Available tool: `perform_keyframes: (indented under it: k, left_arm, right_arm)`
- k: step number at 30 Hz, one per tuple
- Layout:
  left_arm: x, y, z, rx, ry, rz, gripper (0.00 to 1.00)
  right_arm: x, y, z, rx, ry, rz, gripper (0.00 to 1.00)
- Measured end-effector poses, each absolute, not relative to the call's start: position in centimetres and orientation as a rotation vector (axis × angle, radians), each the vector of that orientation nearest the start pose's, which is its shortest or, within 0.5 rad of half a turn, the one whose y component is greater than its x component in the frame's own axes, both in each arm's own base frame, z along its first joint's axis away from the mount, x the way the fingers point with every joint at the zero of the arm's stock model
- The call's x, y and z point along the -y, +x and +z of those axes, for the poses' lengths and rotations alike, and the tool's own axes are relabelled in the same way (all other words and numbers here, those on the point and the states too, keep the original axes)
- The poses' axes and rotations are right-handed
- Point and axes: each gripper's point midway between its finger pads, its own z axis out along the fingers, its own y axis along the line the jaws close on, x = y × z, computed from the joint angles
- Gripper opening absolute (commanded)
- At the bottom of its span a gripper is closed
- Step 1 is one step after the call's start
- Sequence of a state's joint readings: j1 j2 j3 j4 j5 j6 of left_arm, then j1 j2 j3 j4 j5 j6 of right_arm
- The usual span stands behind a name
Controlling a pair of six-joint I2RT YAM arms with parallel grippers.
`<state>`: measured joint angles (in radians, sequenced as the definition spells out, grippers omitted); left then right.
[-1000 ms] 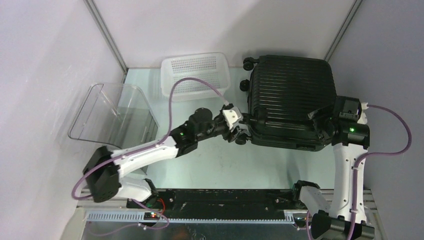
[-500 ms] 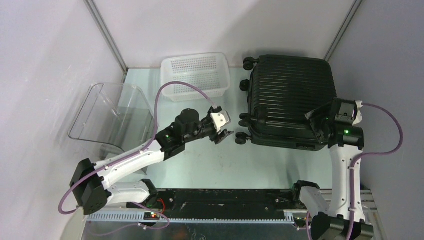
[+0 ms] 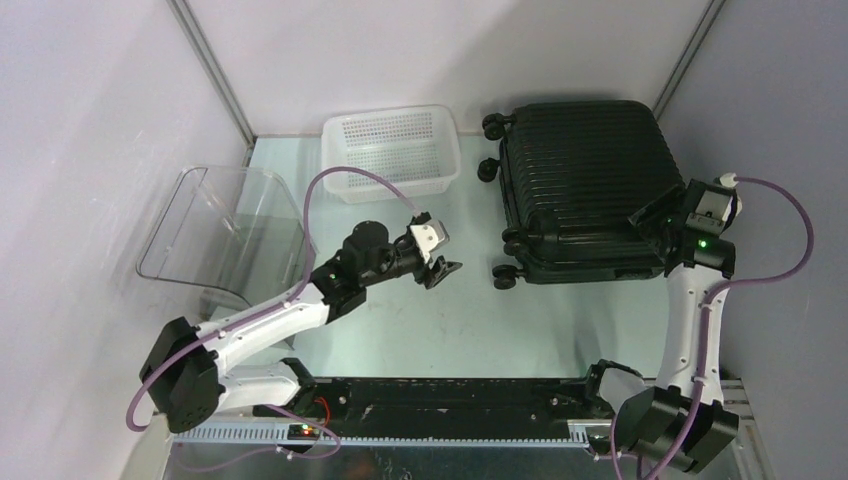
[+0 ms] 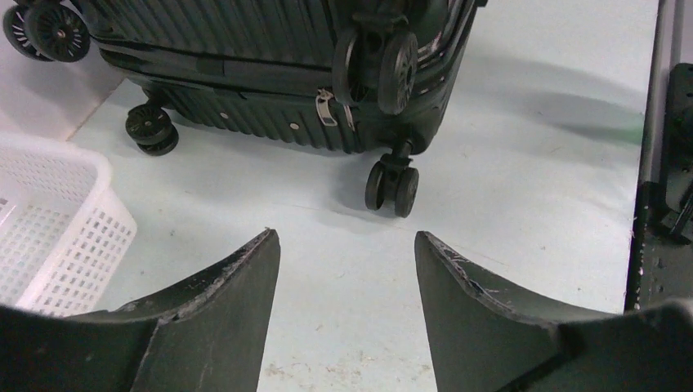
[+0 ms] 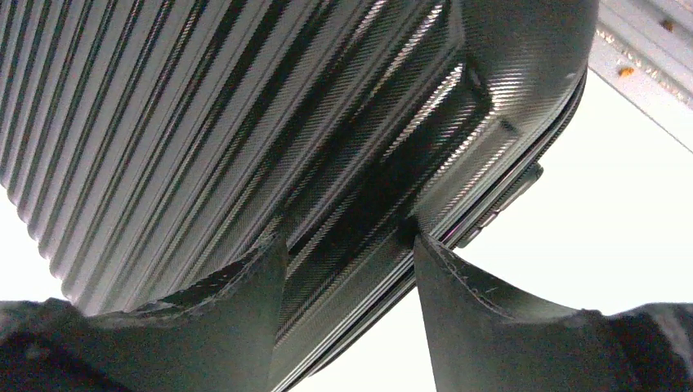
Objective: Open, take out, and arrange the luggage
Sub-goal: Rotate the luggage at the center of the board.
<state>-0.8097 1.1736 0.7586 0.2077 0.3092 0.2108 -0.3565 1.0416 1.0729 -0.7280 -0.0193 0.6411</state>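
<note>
The luggage point(image 3: 585, 185) lay flat and zipped shut on the table point(image 3: 450, 320), so whatever it held was hidden. It sat ahead of the left gripper point(image 4: 343, 237), well apart from it, and directly against the right gripper point(image 5: 347, 238). The right wrist view was filled by its ribbed shell and seam, with the rest cut off.

The clear bin point(image 3: 215, 215) stood far behind the left jaws, and only the table showed through its walls. The white basket point(image 3: 395, 150) sat ahead and to the left of those jaws. Its perforated floor was bare to the top camera, and the left wrist view cut it at the frame edge.

The left jaws were spread over bare table. The right jaws stood apart with their tips at the shell near its corner; whether they pinched it could not be told.

A twin wheel point(image 4: 392, 186) stood straight ahead of the left jaws, and the zip pull point(image 4: 324, 108) hung beyond it.
</note>
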Motion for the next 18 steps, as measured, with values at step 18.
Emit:
perform_keyframes:
  k: [18]
  left_arm:
    - [39.8,25.8,16.9,-1.288,0.995,-0.838,0.6]
  right_arm:
    - [0.0,26.6,28.9,-1.997,0.822,0.415,0.69]
